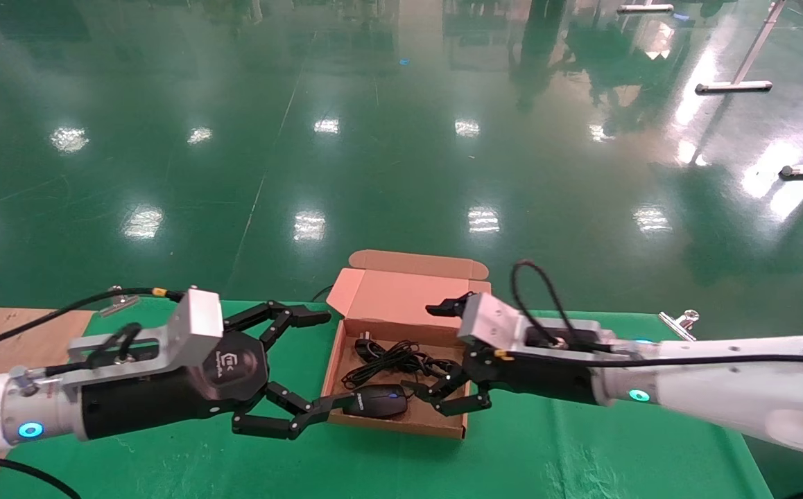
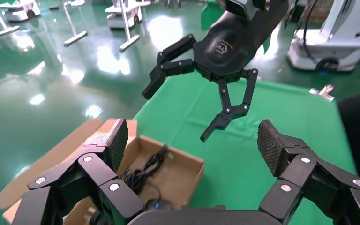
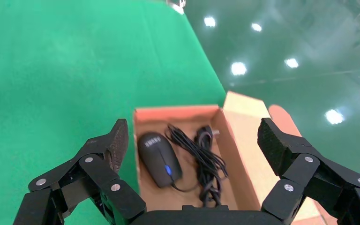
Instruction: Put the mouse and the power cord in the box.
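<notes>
cardboard box point(image 1: 401, 294) holds mouse point(image 1: 376, 401) (power cord point(image 1: 394, 360) too).

Green tablecloth point(image 1: 582, 450), glossy green floor point(image 1: 374, 138)

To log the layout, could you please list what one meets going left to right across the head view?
Left pincer → mouse in the box → right pincer → metal clip at the table edge.

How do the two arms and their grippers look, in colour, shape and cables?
Both arms are white with glowing cyan ring lights and thin black cables alongside. The left gripper and right gripper have black jointed fingers with textured pads, black bodies, silver metal brackets and a small white logo.
</notes>
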Robot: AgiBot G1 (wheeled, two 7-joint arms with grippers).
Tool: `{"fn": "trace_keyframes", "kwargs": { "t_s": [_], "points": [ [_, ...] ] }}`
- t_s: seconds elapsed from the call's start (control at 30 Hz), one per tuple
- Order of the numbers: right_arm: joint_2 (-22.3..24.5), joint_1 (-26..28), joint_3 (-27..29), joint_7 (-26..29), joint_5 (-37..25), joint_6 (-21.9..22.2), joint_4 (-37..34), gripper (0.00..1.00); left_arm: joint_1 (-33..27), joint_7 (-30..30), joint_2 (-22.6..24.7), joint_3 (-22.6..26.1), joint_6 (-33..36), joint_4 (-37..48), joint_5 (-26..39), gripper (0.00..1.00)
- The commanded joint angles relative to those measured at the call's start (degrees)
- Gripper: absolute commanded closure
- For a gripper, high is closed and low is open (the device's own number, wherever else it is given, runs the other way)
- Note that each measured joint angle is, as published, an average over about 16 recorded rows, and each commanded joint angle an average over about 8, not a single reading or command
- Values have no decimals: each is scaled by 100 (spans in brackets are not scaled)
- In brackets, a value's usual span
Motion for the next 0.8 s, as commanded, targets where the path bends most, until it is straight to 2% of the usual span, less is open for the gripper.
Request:
{"fn": "trace_keyframes", "kwargs": {
  "t_s": [0.03, 0.8],
  "points": [
    [144, -94, 128, 132, 144, -139, 172, 0, 87, -170, -85, -144, 36, -222, -11, 0],
    [1793, -1173, 1595, 1639, 1789, -1725, 2138, 0, 1078, -2112, -1053, -1799, 445, -2760, -135, 0]
  ]
}}
